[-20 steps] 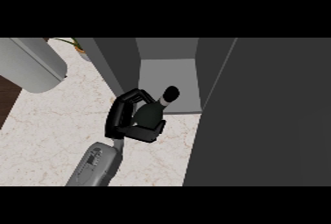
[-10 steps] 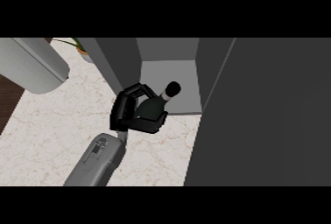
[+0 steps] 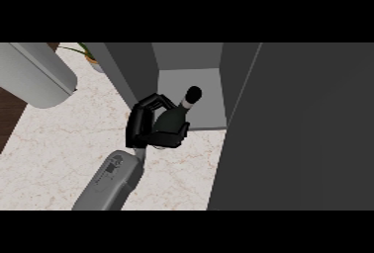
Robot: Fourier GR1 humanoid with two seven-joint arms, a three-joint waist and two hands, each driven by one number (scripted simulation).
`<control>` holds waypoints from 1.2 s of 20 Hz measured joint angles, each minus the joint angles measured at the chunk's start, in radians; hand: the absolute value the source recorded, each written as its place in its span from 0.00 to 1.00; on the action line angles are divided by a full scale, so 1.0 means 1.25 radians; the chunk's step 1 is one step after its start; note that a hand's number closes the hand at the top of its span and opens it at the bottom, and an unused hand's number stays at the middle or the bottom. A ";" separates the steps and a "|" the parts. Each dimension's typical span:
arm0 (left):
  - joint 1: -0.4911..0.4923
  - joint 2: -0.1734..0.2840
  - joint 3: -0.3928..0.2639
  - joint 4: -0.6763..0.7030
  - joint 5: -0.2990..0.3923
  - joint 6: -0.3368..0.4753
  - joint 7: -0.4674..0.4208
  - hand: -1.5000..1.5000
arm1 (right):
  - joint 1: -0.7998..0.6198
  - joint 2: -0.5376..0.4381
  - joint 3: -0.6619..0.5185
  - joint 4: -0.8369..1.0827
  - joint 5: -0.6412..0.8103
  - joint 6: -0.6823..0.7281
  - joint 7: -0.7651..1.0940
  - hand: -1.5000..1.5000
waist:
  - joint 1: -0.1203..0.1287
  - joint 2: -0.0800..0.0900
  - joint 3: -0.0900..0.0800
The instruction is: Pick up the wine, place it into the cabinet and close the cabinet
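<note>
Dark wine bottle (image 3: 179, 111) held in my hand (image 3: 150, 129), neck entering cabinet (image 3: 190, 94); next I push deeper, set down, release.

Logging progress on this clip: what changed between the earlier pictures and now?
The robot hand, curled round the wine bottle, moved up and to the right in the head view, carrying the bottle's neck over the floor of the open cabinet. The hold on the bottle did not change. The cabinet door, the marble counter and the grey cylinder at upper left stayed put.
</note>
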 measured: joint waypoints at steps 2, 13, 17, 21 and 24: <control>-0.002 0.001 -0.004 0.000 0.001 0.024 0.008 1.00 | -0.005 0.002 0.000 0.001 -0.002 0.003 -0.004 0.00 | -0.003 0.000 0.000; -0.233 -0.013 0.012 0.241 -0.005 0.074 0.102 1.00 | 0.015 0.004 0.004 0.003 -0.016 0.016 -0.049 0.00 | -0.042 0.024 -0.007; -0.305 -0.017 0.048 0.345 0.035 0.062 0.087 1.00 | 0.030 -0.002 0.006 0.002 -0.020 0.024 -0.067 0.00 | -0.048 0.030 -0.008; -0.365 -0.017 0.086 0.439 0.063 0.047 0.063 1.00 | 0.036 -0.003 0.004 0.003 -0.024 0.031 -0.078 0.00 | -0.053 0.035 -0.009; -0.400 -0.013 0.109 0.498 0.070 0.039 0.041 1.00 | 0.044 -0.004 0.001 0.004 -0.027 0.037 -0.090 0.00 | -0.055 0.038 -0.009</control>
